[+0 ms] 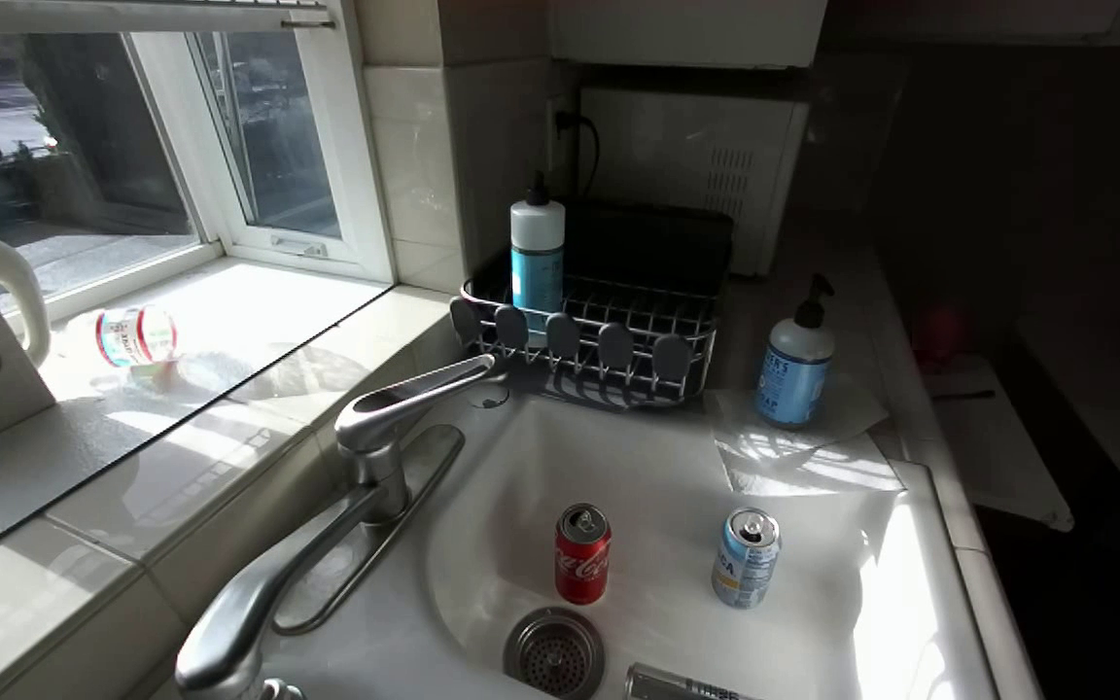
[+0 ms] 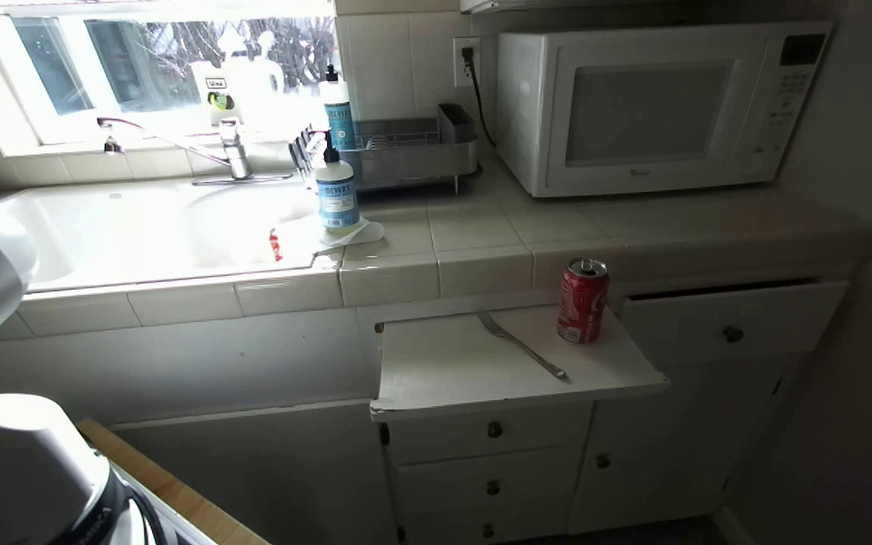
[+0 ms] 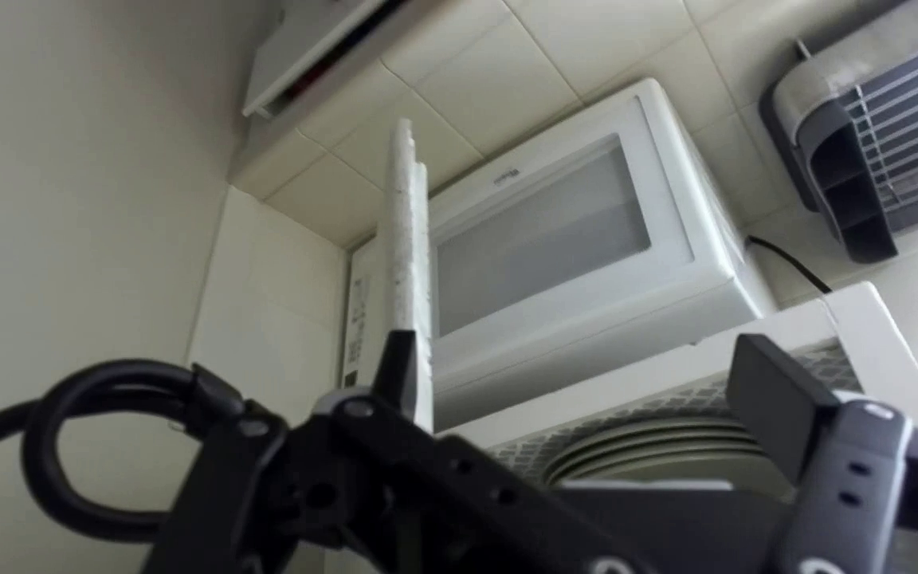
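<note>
My wrist view stands upside down, and in it the cabinet door [image 3: 409, 239] shows edge-on at the gripper [image 3: 577, 351], right up against the line of the finger [image 3: 397, 371] on the picture's left side; the opposite finger stands well apart from it. My jaws are spread wide, with nothing clamped between them. The near finger overlaps the door's edge in the picture, though from this angle I can't be sure whether it touches. I see the door swung open, white, its narrow edge a little rough and scuffed, with a thinner strip stepping out alongside. Through the gap between the fingers I have the open cupboard [image 3: 794, 328], where plates [image 3: 650, 446] lie in a nested stack, partly hidden by the gripper, in front of a grey mesh-patterned surface. The white microwave [image 3: 570, 231] sits below the cupboard.
</note>
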Action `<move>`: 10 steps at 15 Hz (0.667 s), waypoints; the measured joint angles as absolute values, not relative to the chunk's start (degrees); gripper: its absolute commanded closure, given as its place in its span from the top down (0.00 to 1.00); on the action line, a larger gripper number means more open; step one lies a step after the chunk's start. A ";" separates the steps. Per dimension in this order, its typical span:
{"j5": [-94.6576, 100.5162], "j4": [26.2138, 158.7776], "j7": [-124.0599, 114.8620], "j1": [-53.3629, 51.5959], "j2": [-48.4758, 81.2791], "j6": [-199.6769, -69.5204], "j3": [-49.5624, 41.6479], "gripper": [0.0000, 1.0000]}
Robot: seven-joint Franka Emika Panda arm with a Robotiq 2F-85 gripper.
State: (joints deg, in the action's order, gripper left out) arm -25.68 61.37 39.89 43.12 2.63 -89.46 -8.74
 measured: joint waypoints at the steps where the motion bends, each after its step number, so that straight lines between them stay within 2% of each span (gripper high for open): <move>1: -22.44 61.86 39.89 43.03 1.80 -89.45 -8.74 1.00; 8: -14.14 62.62 36.41 43.24 -0.27 -90.92 -8.94 1.00; 9: -14.31 62.61 34.36 43.24 0.18 -92.30 -8.95 0.75; 10: -14.65 62.59 31.91 43.23 0.79 -94.12 -8.95 0.74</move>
